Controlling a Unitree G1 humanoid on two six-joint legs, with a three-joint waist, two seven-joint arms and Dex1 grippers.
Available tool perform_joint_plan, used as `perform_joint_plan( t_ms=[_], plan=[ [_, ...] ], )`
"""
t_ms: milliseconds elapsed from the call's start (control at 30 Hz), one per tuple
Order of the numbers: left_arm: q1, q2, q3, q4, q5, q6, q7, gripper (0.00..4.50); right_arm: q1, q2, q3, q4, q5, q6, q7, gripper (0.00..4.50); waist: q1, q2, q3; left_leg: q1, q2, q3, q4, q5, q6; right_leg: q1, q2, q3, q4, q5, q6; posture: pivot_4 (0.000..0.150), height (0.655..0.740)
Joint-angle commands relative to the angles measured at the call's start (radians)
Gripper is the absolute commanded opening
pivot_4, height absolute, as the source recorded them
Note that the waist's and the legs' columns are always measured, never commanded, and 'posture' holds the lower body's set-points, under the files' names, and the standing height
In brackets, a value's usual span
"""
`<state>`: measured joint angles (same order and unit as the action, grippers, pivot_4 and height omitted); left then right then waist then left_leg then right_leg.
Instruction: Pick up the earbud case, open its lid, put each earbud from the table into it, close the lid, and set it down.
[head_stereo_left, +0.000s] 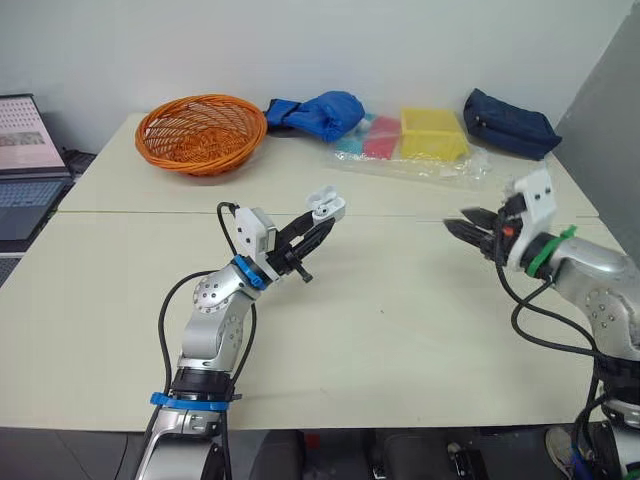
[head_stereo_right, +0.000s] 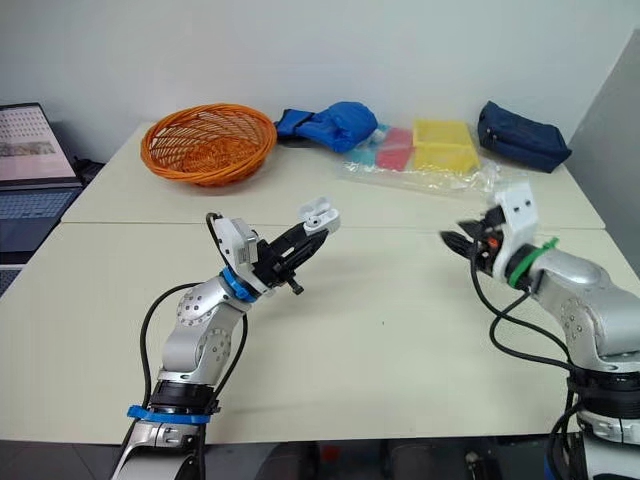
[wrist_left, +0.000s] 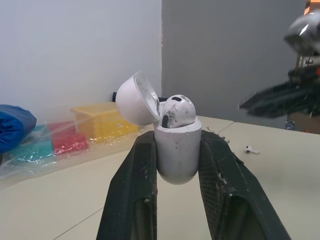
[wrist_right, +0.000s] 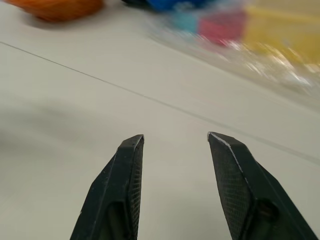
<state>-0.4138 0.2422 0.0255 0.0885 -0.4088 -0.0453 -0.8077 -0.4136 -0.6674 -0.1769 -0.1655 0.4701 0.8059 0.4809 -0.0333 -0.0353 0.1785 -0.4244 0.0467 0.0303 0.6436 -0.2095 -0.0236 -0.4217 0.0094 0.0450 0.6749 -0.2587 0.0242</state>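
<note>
My left gripper (head_stereo_left: 322, 218) is shut on the white earbud case (wrist_left: 177, 150) and holds it up above the middle of the table. The case's lid (wrist_left: 136, 98) is flipped open, and one earbud (wrist_left: 176, 111) sits in the case's mouth, sticking out at a tilt. A second earbud (wrist_left: 251, 149) lies on the table beyond the case, below the blurred right gripper (wrist_left: 280, 97). My right gripper (head_stereo_left: 465, 228) hovers over the right side of the table, pointing toward the case. Its fingers (wrist_right: 127, 165) are open with nothing between them.
An orange wicker basket (head_stereo_left: 200, 132) stands at the back left. Along the far edge are a blue cloth bag (head_stereo_left: 318, 113), a clear plastic bag with a yellow box (head_stereo_left: 432, 133), and a dark blue pouch (head_stereo_left: 510, 123). A laptop (head_stereo_left: 25, 165) sits off the table's left.
</note>
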Motion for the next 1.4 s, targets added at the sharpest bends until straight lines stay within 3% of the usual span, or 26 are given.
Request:
perform_joint_plan(
  t_ms=[33, 67, 433, 833, 1400],
  plan=[
    [0.000, -0.006, -0.006, -0.034, 0.000, -0.013, 0.003, 0.75, -0.006, -0.015, -0.045, 0.114, -0.070, -0.094, -0.025, 3.03, 0.000, 0.000, 0.000, 0.000, 0.000, 0.000, 0.000, 0.000, 0.000, 0.000, 0.000, 0.000, 0.000, 0.000, 0.000, 0.150, 0.7400],
    [-0.003, -0.010, -0.009, -0.036, 0.000, -0.010, 0.005, 0.75, -0.003, -0.023, -0.034, 0.192, -0.107, -0.148, -0.023, 3.33, 0.001, 0.000, 0.000, 0.000, 0.000, 0.000, 0.000, 0.000, 0.000, 0.000, 0.001, 0.000, 0.001, 0.000, 0.000, 0.150, 0.7400],
    [0.013, 0.017, -0.004, -0.067, -0.007, 0.004, 0.010, 0.75, -0.062, -0.062, -0.013, 0.555, -0.261, -0.333, -0.010, 3.33, 0.000, 0.000, 0.000, 0.001, 0.000, 0.001, 0.000, 0.000, 0.000, 0.001, 0.001, 0.001, 0.000, 0.000, 0.000, 0.150, 0.7400],
    [0.008, 0.024, -0.004, -0.083, -0.007, 0.020, 0.014, 0.75, -0.165, 0.022, -0.047, 0.669, -0.244, -0.323, -0.048, 3.33, 0.002, 0.000, 0.000, 0.002, 0.000, 0.001, 0.001, 0.000, 0.000, 0.001, 0.001, 0.001, 0.001, 0.000, 0.000, 0.150, 0.7400],
    [0.008, 0.035, -0.003, -0.063, -0.001, 0.004, 0.004, 0.75, -0.220, 0.011, -0.026, 0.865, -0.292, -0.350, -0.023, 3.33, 0.002, 0.000, 0.000, 0.003, 0.000, 0.001, 0.001, 0.000, 0.000, 0.002, 0.001, 0.002, 0.002, 0.000, 0.000, 0.150, 0.7400]
  ],
)
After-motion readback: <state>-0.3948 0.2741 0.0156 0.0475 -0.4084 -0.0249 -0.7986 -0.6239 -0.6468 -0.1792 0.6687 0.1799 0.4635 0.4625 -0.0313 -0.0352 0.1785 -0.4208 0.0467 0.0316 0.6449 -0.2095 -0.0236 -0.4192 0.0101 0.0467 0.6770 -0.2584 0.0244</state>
